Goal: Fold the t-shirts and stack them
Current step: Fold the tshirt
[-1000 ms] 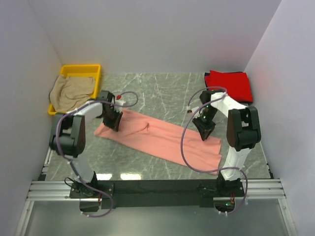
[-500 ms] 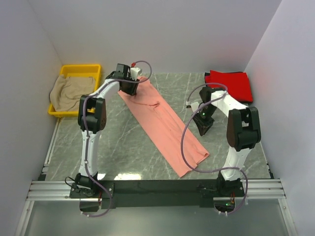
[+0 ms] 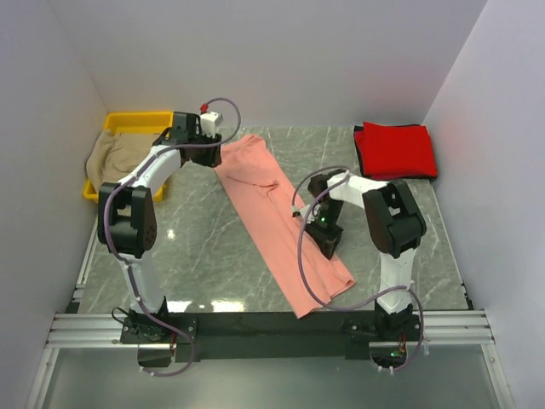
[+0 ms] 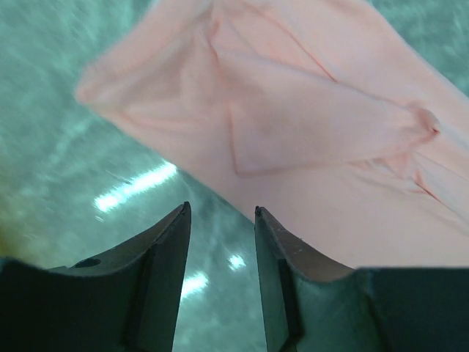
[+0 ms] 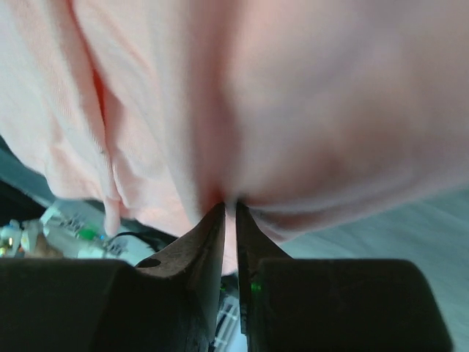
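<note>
While the right gripper (image 5: 229, 207) pinches the near part of the pink shirt (image 3: 277, 213), the strip slants away leftward (flat on the table (image 3: 204, 256)) to its far end, where the left gripper (image 4: 220, 213) hangs just beside it, jaws apart, empty.

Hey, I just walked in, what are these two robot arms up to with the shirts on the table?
Two arms are folding t-shirts. The salmon-pink t-shirt lies as a long diagonal strip on the table. The right claw pinches its right edge; the left claw is open and empty at its far end. A red t-shirt sits folded in the far right corner, and a beige t-shirt lies bunched in the yellow bin.
</note>
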Available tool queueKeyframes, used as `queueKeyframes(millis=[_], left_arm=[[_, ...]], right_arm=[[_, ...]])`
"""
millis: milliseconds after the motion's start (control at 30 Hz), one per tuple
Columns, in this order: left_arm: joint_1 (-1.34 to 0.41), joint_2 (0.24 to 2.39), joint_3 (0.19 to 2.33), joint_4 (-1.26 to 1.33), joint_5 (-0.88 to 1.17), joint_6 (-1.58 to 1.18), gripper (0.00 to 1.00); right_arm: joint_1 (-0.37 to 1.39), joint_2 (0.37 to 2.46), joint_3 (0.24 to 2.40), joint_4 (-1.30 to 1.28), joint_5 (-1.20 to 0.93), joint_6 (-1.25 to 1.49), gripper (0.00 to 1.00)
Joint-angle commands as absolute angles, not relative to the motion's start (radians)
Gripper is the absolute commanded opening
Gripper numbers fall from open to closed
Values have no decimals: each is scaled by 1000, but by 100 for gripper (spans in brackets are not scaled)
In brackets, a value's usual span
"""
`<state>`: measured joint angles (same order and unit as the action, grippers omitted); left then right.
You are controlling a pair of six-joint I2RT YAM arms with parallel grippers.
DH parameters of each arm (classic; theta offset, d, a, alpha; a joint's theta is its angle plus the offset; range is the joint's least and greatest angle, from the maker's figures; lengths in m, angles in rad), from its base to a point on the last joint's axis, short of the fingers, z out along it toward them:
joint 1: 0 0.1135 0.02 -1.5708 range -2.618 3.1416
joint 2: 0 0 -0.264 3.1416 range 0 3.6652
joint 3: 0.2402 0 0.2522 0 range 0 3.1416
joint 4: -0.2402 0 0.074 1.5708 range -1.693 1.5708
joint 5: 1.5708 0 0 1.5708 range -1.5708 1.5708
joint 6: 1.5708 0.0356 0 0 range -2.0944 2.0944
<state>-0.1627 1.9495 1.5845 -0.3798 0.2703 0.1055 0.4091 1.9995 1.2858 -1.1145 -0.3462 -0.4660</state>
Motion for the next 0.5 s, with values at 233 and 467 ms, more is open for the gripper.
queueKeyframes(millis=[233, 467], left_arm=[[-250, 1907, 1442, -417, 405, 17, 43], [-330, 2060, 1535, -410, 388, -54, 42]], right_arm=[[591, 1980, 1244, -1054, -597, -408, 23], [480, 1844, 1247, -1074, -644, -457, 34]])
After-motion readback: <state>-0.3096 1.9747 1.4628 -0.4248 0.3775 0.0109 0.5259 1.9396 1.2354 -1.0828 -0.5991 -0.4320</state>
